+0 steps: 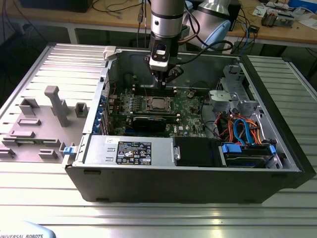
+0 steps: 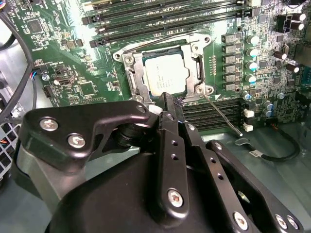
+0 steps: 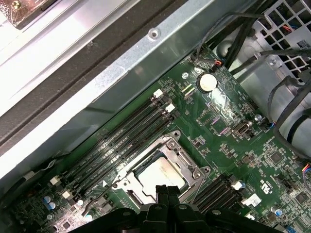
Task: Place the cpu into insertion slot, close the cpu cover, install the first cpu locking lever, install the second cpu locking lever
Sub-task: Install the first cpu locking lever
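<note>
Labels all over this one, but little print clear enough to read!

Exterior view: a black label [image 1: 133, 151] with white print sits on the grey power supply [image 1: 94, 148], with a small white sticker [image 1: 111, 141] beside it and a line of lettering [image 1: 22, 236] on the pale part [image 1: 34, 229] at the bottom edge. First wrist view: a white sticker [image 3: 252, 199] on the green board [image 3: 218, 145]. Second wrist view: a white tag [image 2: 256, 154] on a black cable [image 2: 287, 144].

Robotics or electronics lab. Open computer case [image 1: 188, 183], motherboard [image 1: 190, 106] bared, lies on a slotted aluminium table [image 1: 148, 218]. Industrial robot arm [image 1: 166, 20] hangs over the case. Behind the case: wooden workbench [image 1: 292, 30] strewn with cables [image 1: 119, 7] and small electronic parts [image 1: 277, 17]. Beside the case, on the exterior view's left: grey fixture blocks [image 1: 57, 104].
</note>
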Available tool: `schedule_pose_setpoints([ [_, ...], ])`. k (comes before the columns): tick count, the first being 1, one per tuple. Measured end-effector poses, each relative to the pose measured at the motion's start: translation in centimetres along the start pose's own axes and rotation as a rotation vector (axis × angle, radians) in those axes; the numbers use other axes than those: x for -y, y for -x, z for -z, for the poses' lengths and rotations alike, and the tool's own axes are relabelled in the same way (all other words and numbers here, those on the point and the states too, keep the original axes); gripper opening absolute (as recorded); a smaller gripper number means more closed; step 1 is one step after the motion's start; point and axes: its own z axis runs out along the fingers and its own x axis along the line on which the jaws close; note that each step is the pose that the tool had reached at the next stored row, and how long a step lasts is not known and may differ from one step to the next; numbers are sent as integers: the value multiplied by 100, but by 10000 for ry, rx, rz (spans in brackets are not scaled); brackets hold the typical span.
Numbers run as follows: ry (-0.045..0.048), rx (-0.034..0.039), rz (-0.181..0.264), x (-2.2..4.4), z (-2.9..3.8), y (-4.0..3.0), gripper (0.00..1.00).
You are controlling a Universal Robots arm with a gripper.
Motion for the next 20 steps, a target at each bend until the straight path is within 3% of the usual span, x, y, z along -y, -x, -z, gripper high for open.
schedule_pose_setpoints([
  [7,11,1,337,0,0,0,11],
  [15,60,9,1904,0,0,0,11],
  [20,64,9,1992,0,0,0,11],
])
